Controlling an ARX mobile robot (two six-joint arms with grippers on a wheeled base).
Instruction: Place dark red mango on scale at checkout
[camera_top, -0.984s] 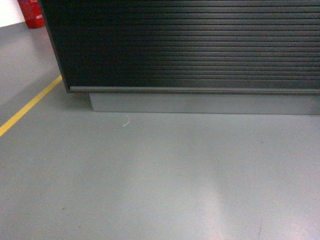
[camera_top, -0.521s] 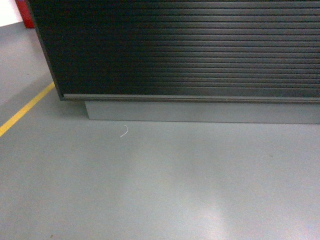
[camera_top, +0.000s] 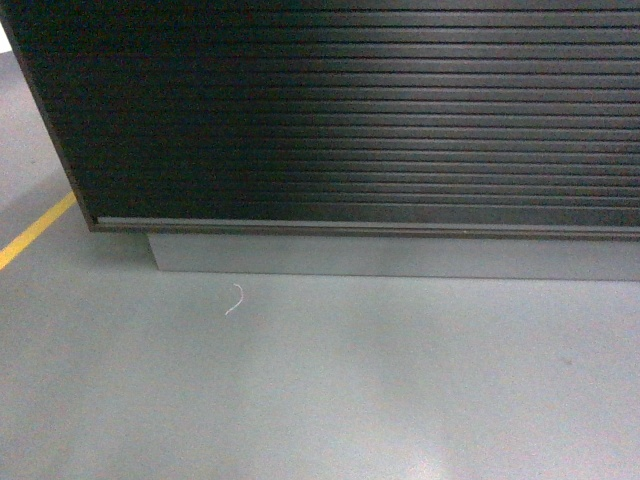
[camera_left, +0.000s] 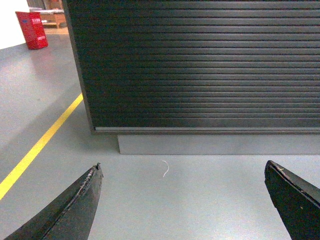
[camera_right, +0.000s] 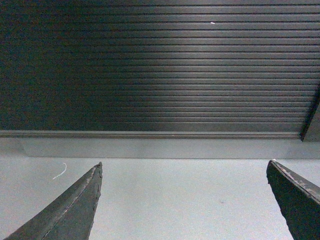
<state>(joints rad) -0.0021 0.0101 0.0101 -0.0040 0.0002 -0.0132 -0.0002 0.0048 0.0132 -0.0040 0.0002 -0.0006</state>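
The checkout fills the upper part of all three views: a dark counter with a ribbed slatted front on a grey base plinth. Its top does not show. The dark red mango and the scale are out of view. My left gripper is open over the grey floor, with nothing between its black fingers. My right gripper is open too, empty, facing the checkout front. Neither gripper shows in the head view.
A yellow floor line runs at the left, seen again as the yellow line in the left wrist view. A small white scrap lies on the grey floor before the plinth. A red box stands far left.
The checkout front has grown larger and slid down and left in the head view; the base has rolled closer. The red object at the top left has left the view.
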